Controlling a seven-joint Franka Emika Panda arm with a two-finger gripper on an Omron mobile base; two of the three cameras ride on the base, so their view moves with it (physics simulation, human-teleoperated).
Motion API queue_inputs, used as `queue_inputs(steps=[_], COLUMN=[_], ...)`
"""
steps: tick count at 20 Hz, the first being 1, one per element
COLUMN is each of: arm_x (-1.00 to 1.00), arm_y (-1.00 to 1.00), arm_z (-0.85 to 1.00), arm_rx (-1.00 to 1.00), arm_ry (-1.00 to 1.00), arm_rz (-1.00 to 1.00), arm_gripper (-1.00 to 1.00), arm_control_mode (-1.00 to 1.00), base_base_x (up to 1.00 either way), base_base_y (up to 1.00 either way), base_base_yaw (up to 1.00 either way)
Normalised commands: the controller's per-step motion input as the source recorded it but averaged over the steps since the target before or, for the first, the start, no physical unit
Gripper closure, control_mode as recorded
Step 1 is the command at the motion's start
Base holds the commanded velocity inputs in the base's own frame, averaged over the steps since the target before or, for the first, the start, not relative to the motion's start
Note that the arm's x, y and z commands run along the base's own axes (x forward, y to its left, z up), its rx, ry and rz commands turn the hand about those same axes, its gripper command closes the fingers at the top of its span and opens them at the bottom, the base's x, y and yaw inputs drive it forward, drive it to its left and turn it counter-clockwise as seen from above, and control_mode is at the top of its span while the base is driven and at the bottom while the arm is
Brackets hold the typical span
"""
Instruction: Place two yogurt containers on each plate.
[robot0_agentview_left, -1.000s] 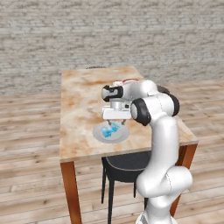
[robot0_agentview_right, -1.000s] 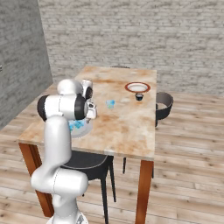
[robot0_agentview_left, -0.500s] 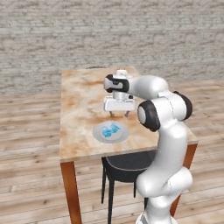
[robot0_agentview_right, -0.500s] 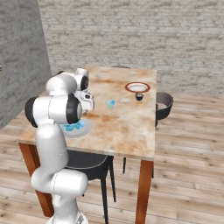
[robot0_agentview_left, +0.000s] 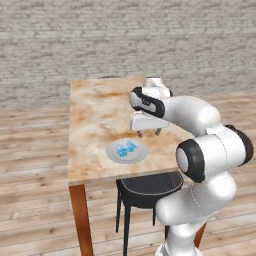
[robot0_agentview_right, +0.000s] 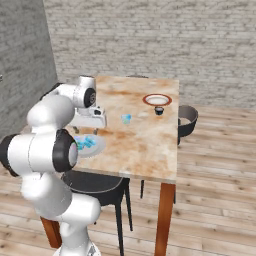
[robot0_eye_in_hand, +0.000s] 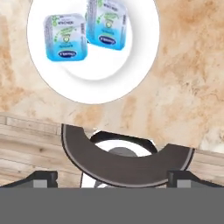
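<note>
Standing on wood-plank floor (robot0_agentview_left: 35, 175): marble-top table (robot0_agentview_left: 95, 110); brick wall (robot0_agentview_left: 125, 35) behind.

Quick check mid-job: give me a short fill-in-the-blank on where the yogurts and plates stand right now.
1. The plain white plate holds ___ yogurt containers.
2. The red-rimmed plate holds ___ yogurt containers.
3. One lone yogurt container sits directly on the ___.
4. The hand hovers with ___ between its fingers.

Missing words: two; no; table; nothing
</note>
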Motion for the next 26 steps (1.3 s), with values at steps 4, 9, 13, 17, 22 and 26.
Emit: queue_inputs(steps=[4,9,13,17,22,26], arm_x=[-1.0,-0.96,-0.43,0.0,0.0,0.0], arm_y=[-0.22,-0.1,0.0,0.0,0.0,0.0], arm_z=[0.44,0.5,0.45,0.0,0.0,0.0], arm_rx=[0.07,0.1,0.02,0.0,0.0,0.0], arm_ry=[-0.39,-0.35,-0.21,0.0,0.0,0.0], arm_rz=[0.1,0.06,0.0,0.0,0.0,0.0], arm_gripper=[-1.0,-1.0,-1.0,-1.0,-1.0,-1.0], arm_control_mode=[-1.0,-1.0,-1.0,-1.0,1.0,1.0], base_base_x=[0.0,0.0,0.0,0.0,-0.02,-0.45], base_base_y=[0.0,0.0,0.0,0.0,-0.01,-0.99], base_base_yaw=[0.0,0.0,0.0,0.0,0.0,0.0])
